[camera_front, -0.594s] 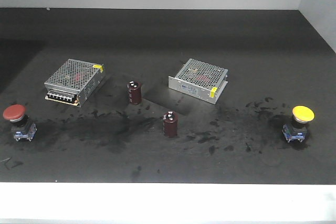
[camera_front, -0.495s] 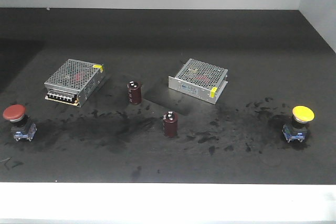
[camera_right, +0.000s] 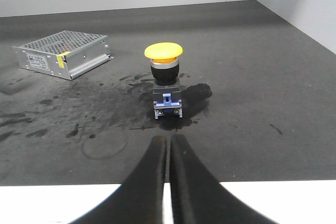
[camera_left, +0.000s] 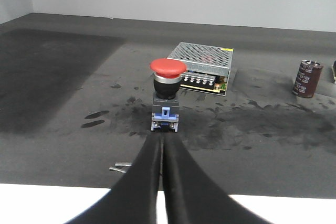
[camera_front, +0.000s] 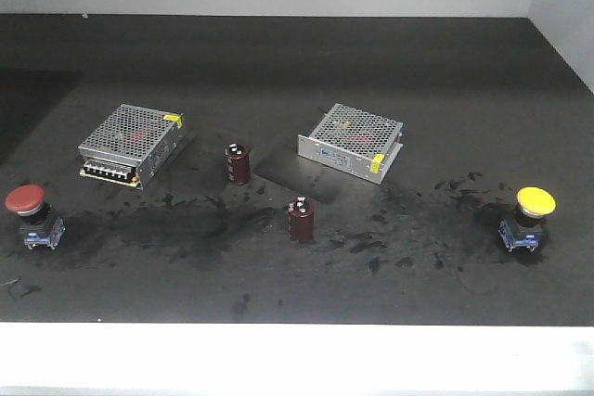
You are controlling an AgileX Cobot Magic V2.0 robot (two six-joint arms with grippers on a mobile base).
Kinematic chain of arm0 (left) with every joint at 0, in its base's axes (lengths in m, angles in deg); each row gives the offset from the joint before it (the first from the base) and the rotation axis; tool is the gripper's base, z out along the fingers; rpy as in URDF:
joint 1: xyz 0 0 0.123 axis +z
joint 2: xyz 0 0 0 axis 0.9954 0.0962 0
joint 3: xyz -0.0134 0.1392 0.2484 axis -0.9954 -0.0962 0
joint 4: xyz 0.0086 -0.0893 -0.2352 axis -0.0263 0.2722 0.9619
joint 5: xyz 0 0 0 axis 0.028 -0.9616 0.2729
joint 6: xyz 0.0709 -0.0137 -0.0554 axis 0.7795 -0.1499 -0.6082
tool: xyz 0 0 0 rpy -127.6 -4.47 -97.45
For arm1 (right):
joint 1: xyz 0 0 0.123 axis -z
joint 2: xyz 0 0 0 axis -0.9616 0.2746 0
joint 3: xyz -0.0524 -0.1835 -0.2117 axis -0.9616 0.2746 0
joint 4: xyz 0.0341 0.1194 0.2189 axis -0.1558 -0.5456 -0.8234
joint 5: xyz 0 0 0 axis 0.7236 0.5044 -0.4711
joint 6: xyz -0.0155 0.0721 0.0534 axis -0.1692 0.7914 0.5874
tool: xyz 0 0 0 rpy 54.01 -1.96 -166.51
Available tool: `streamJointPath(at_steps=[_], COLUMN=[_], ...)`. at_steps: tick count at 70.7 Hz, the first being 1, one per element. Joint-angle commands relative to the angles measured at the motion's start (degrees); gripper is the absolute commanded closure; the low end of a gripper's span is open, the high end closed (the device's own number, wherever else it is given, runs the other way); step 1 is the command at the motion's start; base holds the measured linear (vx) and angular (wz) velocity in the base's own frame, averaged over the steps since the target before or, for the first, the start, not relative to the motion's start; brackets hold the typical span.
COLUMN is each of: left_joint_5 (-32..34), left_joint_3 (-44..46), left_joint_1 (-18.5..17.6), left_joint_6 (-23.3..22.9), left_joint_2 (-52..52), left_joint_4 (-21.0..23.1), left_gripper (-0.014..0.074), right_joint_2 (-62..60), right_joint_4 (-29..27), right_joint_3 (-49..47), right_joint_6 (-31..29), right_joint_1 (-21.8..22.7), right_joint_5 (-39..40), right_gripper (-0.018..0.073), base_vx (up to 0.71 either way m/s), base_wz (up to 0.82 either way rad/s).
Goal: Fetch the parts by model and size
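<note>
The red push-button [camera_front: 32, 215] stands upright at the far left of the dark, smudged worktop [camera_front: 297, 62]. The yellow push-button [camera_front: 529, 218] stands upright at the far right, well apart from it. Between them lie two mesh-topped metal boxes [camera_front: 132, 144] [camera_front: 353, 142] and two dark red cylinders [camera_front: 238, 163] [camera_front: 301, 219], both upright. The left pincer [camera_left: 160, 140] points at the red push-button's blue base, fingers pressed together, holding nothing. The right pincer [camera_right: 168, 140] sits a little short of the yellow push-button, also closed to a thin slit and empty.
</note>
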Motion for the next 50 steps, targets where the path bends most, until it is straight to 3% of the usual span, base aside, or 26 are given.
streamJointPath(at_steps=[1,50], left_joint_5=[4.14,4.27], left_joint_3=[-0.29,-0.29], left_joint_1=[0.13,0.13], left_joint_6=[-0.11,-0.11], left_joint_2=[-0.69,-0.69], left_joint_4=[0.45,0.45], left_gripper=[0.0603,0.0603], right_joint_2=[-0.54,-0.54], right_joint_4=[0.28,0.44], right_joint_3=[0.21,0.21], right_joint_6=[-0.36,-0.36], right_joint_1=[0.38,0.38], right_joint_5=[4.22,4.28], right_gripper=[0.0565,0.0565], base_vx=[0.0,0.0], base_wz=[0.0,0.0])
